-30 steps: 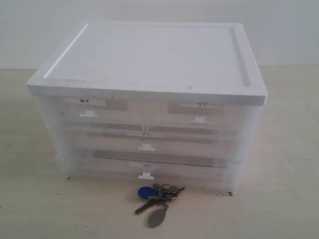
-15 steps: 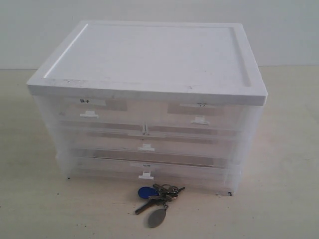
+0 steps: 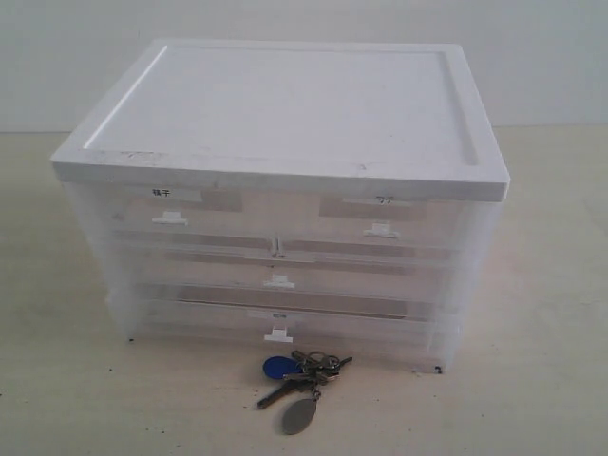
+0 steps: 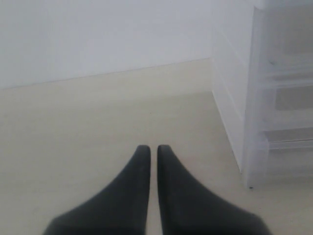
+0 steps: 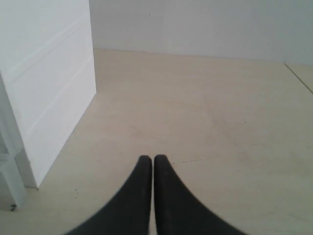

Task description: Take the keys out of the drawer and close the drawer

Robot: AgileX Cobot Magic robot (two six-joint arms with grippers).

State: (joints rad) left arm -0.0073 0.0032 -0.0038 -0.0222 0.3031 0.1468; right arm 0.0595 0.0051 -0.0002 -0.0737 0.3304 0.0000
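A drawer cabinet [image 3: 285,256] of frosted, translucent plastic carries a smooth, opaque white plastic top [image 3: 285,104] with a faint sheen. The pale tabletop [image 3: 532,380] looks matt and lightly speckled. The keys [image 3: 309,372] are dull grey metal, with a glossy blue plastic fob [image 3: 276,369] and a satin grey metal tag [image 3: 298,415]. The left gripper [image 4: 153,149] and right gripper [image 5: 152,159] show smooth, matt black fingers.

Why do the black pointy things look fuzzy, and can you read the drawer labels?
Left wrist view: the left gripper is soft-edged, out of focus. Right wrist view: the right gripper is blurry too. Exterior view: flat, even light, the drawer labels too smeared to read, the keys fairly sharp.
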